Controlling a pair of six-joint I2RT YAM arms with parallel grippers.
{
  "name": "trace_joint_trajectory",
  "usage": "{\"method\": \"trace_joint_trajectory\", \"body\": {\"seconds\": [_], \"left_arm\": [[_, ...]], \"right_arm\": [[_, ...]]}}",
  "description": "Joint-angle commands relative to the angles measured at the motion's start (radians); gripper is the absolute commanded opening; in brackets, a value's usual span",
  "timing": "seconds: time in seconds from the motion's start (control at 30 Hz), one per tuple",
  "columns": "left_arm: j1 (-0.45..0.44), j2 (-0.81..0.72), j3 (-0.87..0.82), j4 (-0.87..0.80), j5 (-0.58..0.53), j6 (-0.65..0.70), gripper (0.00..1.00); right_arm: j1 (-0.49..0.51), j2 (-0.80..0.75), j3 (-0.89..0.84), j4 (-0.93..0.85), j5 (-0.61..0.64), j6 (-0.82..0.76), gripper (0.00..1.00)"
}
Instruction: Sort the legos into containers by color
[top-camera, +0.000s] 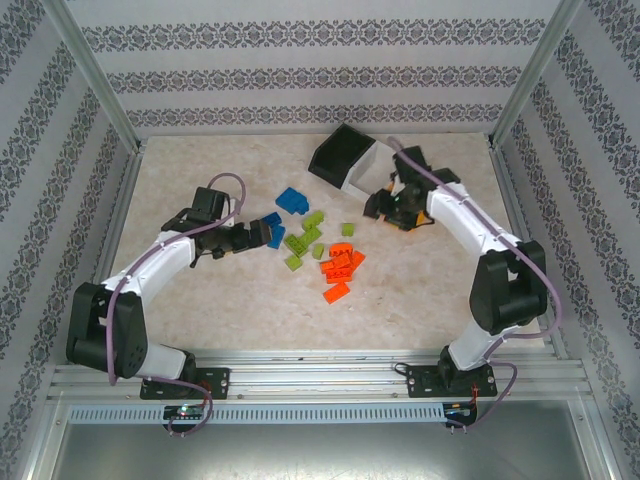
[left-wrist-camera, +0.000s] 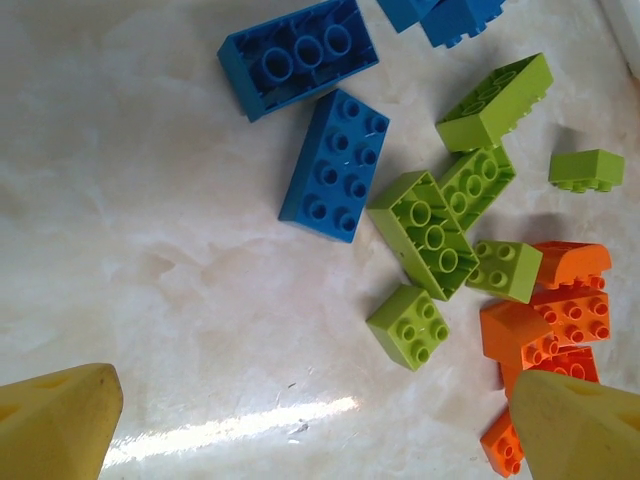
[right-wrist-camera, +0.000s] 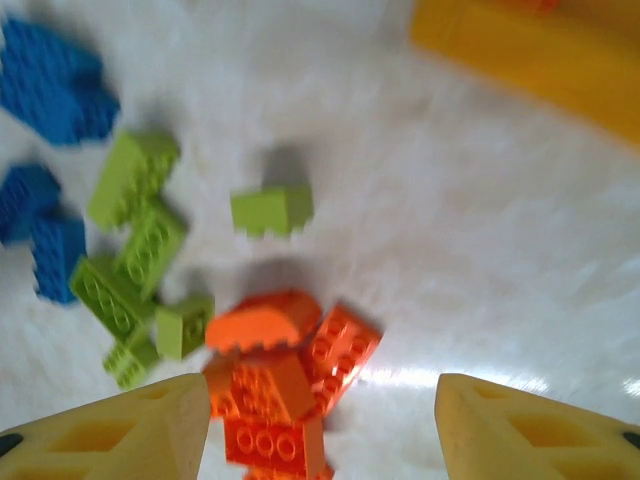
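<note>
Two bent arms stoop low: my left pincer (left-wrist-camera: 320, 430) and right pincer (right-wrist-camera: 320, 430) both gape empty, facing glossy studded legos (top-camera: 335, 265) scattered on the marbled table (top-camera: 200, 295), near the boxy plastic containers (top-camera: 345, 160).

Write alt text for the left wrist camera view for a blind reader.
The left tool, open wide and empty, hovers above a pale marbled table strewn with loose bricks: blue legos at the top, lime green legos in the middle, orange legos at lower right.

Bright light, glare streaks, rt-wrist view blurry.
</note>
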Motion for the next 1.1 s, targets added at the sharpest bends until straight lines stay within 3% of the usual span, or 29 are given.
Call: {"method": "trace_joint_trajectory", "body": {"seconds": [0.0, 0.33, 1.07], "left_arm": [[0.013, -0.028, -0.037, 0.022, 0.012, -0.037, 1.00], [0.018, -0.046, -0.049, 0.029, 0.013, -0.062, 1.00], [0.019, -0.041, -0.082, 0.052, 0.024, -0.089, 1.00]], "right_arm": [[0.075, -0.017, -0.058, 0.001, -0.033, 0.003, 0.63], [0.240, 0.063, -0.091, -0.011, -0.031, -0.019, 0.69], [0.245, 0.205, -0.025, -0.028, -0.004, 0.001, 0.68]]}}
